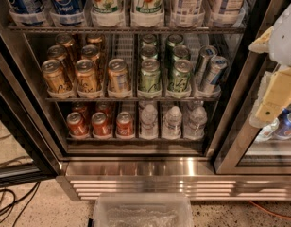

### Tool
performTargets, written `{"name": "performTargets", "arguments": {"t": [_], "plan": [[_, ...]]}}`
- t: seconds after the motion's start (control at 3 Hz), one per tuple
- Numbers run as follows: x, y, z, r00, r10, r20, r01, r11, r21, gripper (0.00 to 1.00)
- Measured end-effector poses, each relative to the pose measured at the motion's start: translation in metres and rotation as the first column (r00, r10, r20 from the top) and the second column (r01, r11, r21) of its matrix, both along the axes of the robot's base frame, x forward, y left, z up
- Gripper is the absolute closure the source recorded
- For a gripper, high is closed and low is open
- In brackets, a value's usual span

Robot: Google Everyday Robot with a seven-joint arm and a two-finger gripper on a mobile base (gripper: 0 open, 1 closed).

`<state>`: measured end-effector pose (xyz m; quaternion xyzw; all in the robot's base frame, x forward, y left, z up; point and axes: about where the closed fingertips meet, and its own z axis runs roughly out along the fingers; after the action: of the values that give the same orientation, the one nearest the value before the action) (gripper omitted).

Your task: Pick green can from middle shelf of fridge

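Note:
The fridge (pixel 150 170) stands in front of me with its left door open. The middle shelf (pixel 131 99) holds gold-orange cans (pixel 86 74) on the left, paler green cans (pixel 149 75) in the centre, and the dark green can (pixel 180 77) with white lettering at the front of the lane to their right. More dark green cans stand behind it. Slim silver cans (pixel 208 72) are at the far right. My gripper (pixel 272 103) hangs at the right edge of the view, in front of the right glass door, outside the shelf and well right of the green can.
Cans fill the rack above. Red cans (pixel 100 123) and water bottles (pixel 173 122) fill the rack below. A clear plastic bin (pixel 143 211) sits on the floor before the louvred base. The open door frame (pixel 18 122) and cables (pixel 8 205) are at the left.

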<state>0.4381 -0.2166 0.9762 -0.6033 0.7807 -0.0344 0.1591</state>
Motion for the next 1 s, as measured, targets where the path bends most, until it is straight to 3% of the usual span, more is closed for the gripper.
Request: {"name": "performTargets", "arguments": {"t": [0.33, 0.67, 1.0], "plan": [[0.000, 0.001, 0.001, 1.0000, 0.001, 0.007, -0.001, 1.000, 0.003, 0.00], [-0.010, 0.013, -0.017, 0.9998, 0.018, 0.010, -0.018, 0.998, 0.056, 0.00], [-0.032, 0.036, -0.052, 0.9996, 0.014, 0.025, -0.018, 0.986, 0.167, 0.00]]}}
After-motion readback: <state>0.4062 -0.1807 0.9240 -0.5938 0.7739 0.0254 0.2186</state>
